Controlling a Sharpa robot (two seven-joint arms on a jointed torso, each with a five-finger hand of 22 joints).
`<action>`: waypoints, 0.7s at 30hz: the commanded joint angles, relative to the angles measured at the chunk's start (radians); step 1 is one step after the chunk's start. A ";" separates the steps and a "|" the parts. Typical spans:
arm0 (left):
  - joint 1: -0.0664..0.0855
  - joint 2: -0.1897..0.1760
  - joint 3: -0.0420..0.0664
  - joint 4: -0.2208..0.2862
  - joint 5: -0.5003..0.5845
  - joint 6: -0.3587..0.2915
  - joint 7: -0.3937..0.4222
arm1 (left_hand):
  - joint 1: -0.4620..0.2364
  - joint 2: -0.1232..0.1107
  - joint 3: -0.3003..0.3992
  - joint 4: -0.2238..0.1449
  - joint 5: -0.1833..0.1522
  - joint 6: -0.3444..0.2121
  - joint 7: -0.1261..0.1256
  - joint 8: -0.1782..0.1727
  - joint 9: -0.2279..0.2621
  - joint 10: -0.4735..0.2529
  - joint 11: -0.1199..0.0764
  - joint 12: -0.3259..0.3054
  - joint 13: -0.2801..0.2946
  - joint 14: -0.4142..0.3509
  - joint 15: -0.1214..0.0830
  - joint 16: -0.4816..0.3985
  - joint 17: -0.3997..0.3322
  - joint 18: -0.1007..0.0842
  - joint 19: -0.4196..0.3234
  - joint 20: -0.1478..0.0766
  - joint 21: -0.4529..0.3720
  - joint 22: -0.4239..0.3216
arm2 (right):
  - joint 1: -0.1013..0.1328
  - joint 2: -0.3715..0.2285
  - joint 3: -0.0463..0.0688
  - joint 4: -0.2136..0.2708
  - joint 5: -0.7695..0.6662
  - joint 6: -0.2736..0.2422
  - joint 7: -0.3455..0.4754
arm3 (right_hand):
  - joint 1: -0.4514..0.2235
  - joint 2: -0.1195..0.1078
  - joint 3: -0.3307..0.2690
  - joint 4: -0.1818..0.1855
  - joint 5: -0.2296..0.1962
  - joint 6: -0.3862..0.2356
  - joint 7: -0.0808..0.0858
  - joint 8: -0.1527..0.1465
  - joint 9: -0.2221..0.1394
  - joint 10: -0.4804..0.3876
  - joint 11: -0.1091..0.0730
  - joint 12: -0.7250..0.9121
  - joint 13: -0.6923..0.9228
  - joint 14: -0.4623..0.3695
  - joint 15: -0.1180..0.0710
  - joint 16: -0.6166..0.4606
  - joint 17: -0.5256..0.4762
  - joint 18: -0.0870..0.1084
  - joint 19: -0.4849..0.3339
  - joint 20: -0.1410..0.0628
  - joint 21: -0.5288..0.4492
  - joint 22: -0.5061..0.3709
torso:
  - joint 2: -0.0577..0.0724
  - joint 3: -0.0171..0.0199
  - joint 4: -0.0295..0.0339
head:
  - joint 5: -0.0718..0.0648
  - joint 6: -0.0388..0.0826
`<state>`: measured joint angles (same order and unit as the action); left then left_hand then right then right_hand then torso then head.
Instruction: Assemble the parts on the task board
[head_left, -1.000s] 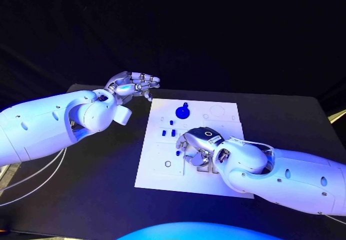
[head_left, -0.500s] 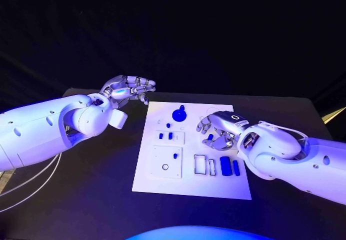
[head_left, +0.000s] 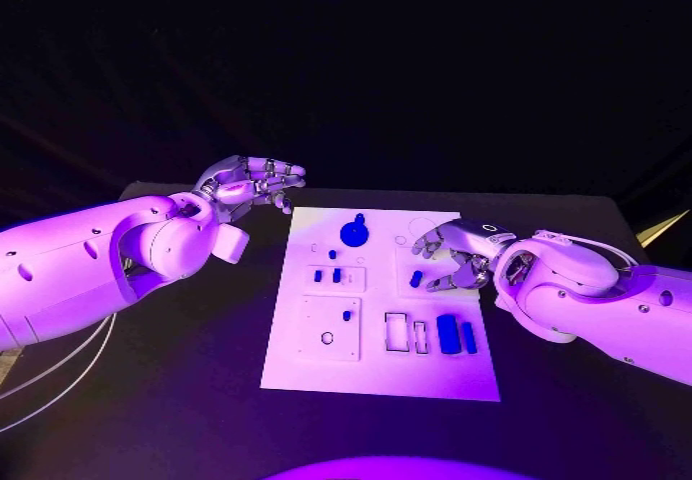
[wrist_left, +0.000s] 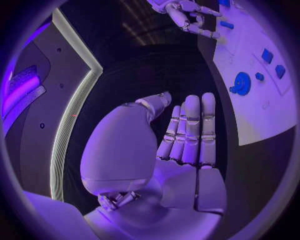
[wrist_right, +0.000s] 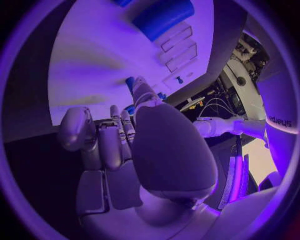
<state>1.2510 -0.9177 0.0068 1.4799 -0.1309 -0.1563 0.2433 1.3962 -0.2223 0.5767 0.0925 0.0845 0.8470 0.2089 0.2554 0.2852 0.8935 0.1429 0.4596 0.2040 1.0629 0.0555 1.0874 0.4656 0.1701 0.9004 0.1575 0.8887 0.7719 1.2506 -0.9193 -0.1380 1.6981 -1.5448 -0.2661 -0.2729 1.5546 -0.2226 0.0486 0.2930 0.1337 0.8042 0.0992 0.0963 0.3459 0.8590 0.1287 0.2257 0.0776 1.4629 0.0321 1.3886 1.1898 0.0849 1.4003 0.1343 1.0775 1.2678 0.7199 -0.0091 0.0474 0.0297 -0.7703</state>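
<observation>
Hovering over the task board, the right robot hand has its fingers curled above a small blue part; it does not grip it. Lower slowly, square to the board. The left robot hand hangs empty, fingers loosely apart, above the counter.

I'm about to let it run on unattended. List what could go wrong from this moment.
1. The right hand hovers low over the white task board, fingers curled beside a small blue part; it does not hold it, so a grasp may fail or knock the part.
2. The two long blue blocks lie close by the right forearm's path and might get swept.
3. The left hand hangs off the board, so nothing steadies it.
</observation>
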 joint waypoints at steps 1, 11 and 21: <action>0.001 0.001 0.000 0.001 0.005 0.018 0.008 | -0.003 0.006 -0.006 -0.002 -0.004 -0.008 -0.001 -0.006 -0.001 -0.004 -0.001 0.004 -0.001 0.001 0.009 -0.006 -0.001 0.014 0.007 0.003 -0.005 -0.002 | -0.004 0.008 -0.001 -0.008 0.004 0.077 0.025 | 0.000 0.000 -0.012 0.000 -0.008 -0.007 0.003 -0.003 0.001 0.004 -0.004 0.010 -0.002 0.022 0.003 0.005 0.002 0.014 0.006 -0.002 0.000 0.000 | 0.001 0.0002 0.0005 | -0.001 0.000; 0.001 0.000 0.000 -0.001 0.005 0.019 0.006 | -0.003 0.007 -0.007 -0.002 -0.004 -0.007 -0.001 -0.005 -0.001 -0.004 -0.002 0.005 -0.001 0.001 0.008 -0.006 -0.001 0.014 0.007 0.003 -0.006 -0.002 | -0.020 0.035 -0.006 -0.022 -0.013 0.063 0.019 | 0.007 0.059 0.037 -0.008 -0.029 0.013 0.049 0.007 0.010 0.144 -0.043 0.085 0.003 0.030 -0.030 0.003 -0.004 0.005 0.035 -0.032 0.046 0.030 | 0.000 -0.0004 0.0014 | 0.001 -0.004; 0.001 -0.001 0.000 -0.002 0.005 0.020 0.005 | -0.004 0.007 -0.008 -0.001 -0.004 -0.006 -0.001 -0.005 -0.001 -0.004 -0.002 0.005 -0.001 0.001 0.008 -0.006 -0.001 0.014 0.008 0.003 -0.006 -0.003 | -0.023 0.044 -0.007 -0.029 -0.020 0.024 0.010 | 0.004 0.079 0.193 -0.006 -0.066 0.105 0.044 0.045 0.018 0.280 -0.059 0.015 -0.011 0.035 -0.045 0.007 -0.004 -0.005 0.055 -0.047 0.091 0.064 | 0.000 -0.0006 0.0002 | 0.000 -0.006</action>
<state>1.2509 -0.9199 0.0063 1.4768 -0.1309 -0.1533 0.2432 1.3962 -0.2223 0.5767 0.0924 0.0845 0.8470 0.2088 0.2554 0.2853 0.8936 0.1429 0.4596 0.2041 1.0629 0.0555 1.0874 0.4657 0.1701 0.9004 0.1575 0.8887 0.7703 1.2283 -0.8772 -0.1445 1.6689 -1.5470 -0.2261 -0.2653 1.5648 -0.1485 0.2369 0.2870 0.0711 0.9036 0.1434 0.1351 0.3641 1.1350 0.0712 0.2434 0.0676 1.4665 -0.0076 1.3948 1.1855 0.0847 1.4488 0.0857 1.1636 1.3081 0.7198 -0.0097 0.0483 0.0303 -0.7762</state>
